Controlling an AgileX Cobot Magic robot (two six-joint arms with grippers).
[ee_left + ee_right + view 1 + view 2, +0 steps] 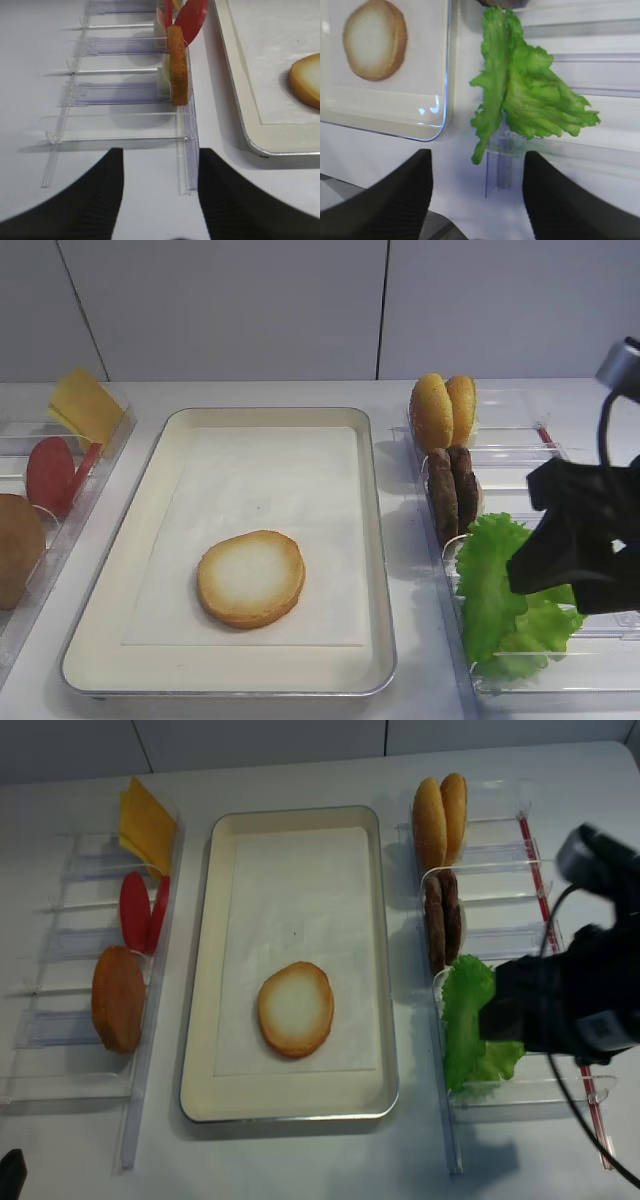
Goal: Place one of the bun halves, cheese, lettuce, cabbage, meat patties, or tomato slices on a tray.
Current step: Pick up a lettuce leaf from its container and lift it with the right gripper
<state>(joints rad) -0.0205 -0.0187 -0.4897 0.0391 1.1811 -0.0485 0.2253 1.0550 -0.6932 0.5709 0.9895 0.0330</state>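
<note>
On the table you've got one tray (378, 540) w/ a paper liner, and on it 1 bun half (251, 578), cut face up, toward the tray's 6 o'clock end.

Count for the right-hand clear bin (520, 445): 2 bun halves (443, 410) on edge at 12 o'clock, 2 meat patties (453, 490) on edge just below, then the lettuce (500, 605) at 6 o'clock; how many leaves it is, you can't tell.

Left-hand clear bin (150, 1020): 2 cheese slices (146, 823) at 12 o'clock, 2 tomato slices (142, 910) mid, 1 brown bun half (118, 998) below, all standing on edge.

Right claw (477, 200) is spread wide, grasping nothing, w/ the lettuce just ahead of its fingers (395, 197). From overhead its arm covers part of the lettuce and the bin's 3 o'clock side.

Left claw (160, 192) is parted too, nothing between the fingers, over bare table at the near end of the left bin. You see it from its own wrist cam, and a bit of it from overhead.
</note>
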